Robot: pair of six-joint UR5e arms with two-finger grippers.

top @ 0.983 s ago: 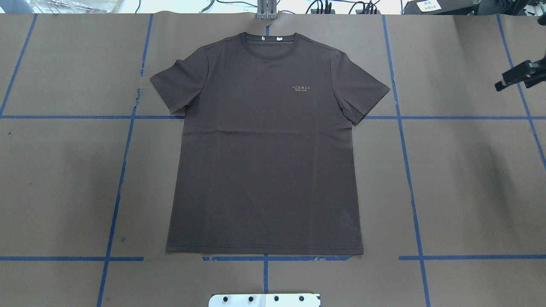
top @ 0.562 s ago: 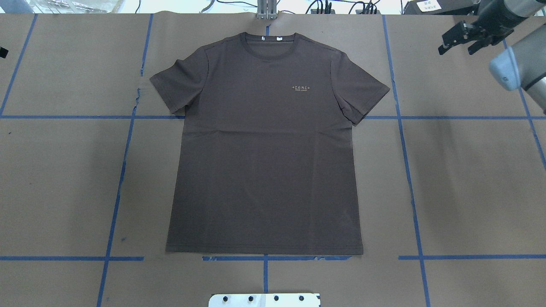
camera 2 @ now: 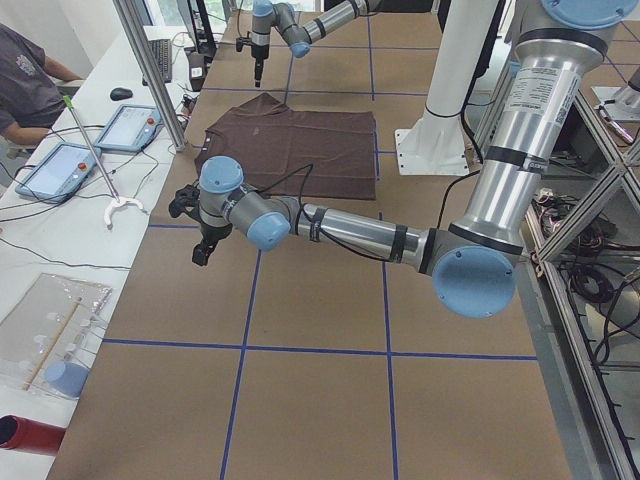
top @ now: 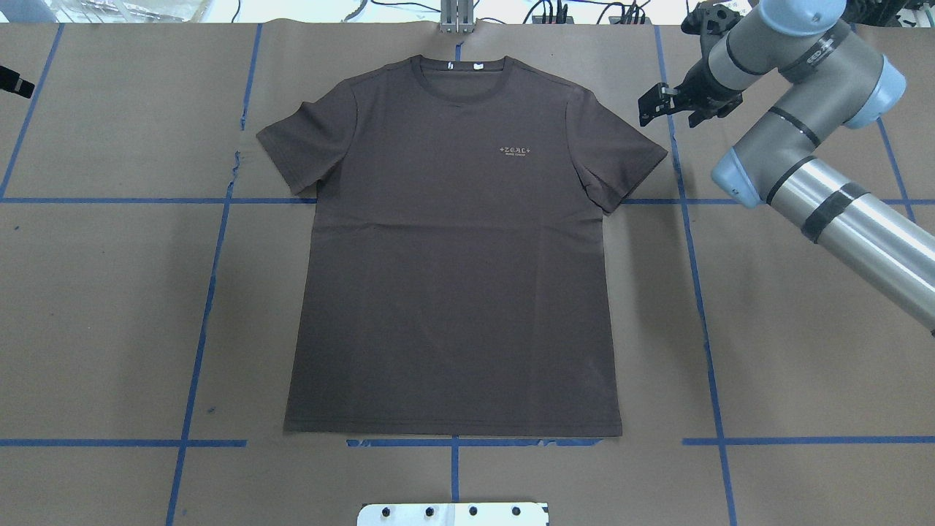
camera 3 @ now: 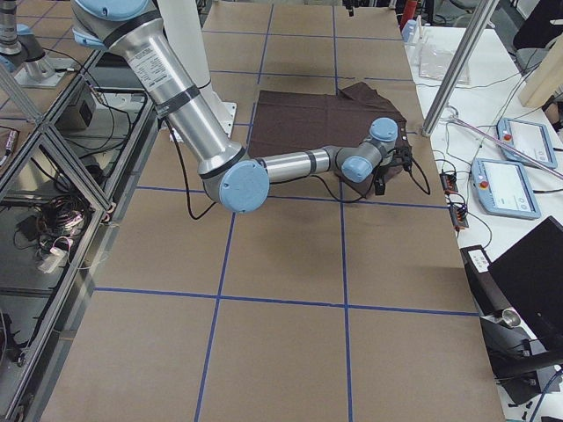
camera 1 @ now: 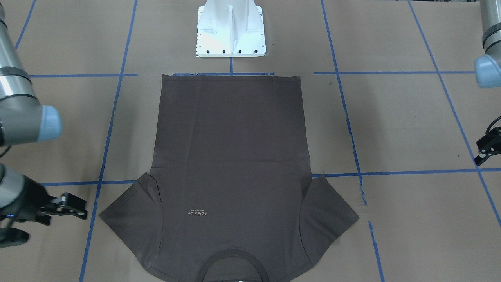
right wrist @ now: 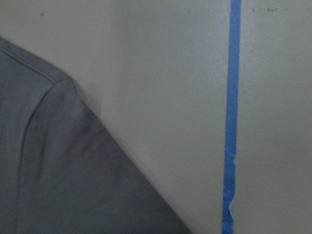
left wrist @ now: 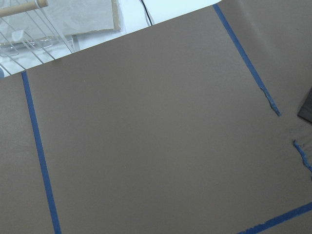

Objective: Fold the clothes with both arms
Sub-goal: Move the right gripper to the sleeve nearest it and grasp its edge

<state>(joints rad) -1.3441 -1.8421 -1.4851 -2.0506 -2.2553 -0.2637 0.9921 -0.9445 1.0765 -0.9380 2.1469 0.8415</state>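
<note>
At overhead centre: T-shirt (top: 453, 277) flat on the table (top: 109, 307), front up, collar toward the top, sleeves spread. Right gripper (top: 676, 111) at upper right, just beside one sleeve, jaws apart, empty. Front-facing view, right edge: left gripper (camera 1: 485, 150) well apart from the T-shirt; cannot tell how its jaws stand.

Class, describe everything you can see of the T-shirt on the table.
The T-shirt is dark brown-grey, soft-looking knit, short-sleeved, with a ribbed round collar, white neck labels and pale chest logo. It lies flat, front up and unfolded on the brown table, collar away from the robot, sleeves spread. Only the table touches it; the right gripper hangs beside one sleeve, apart.
</note>
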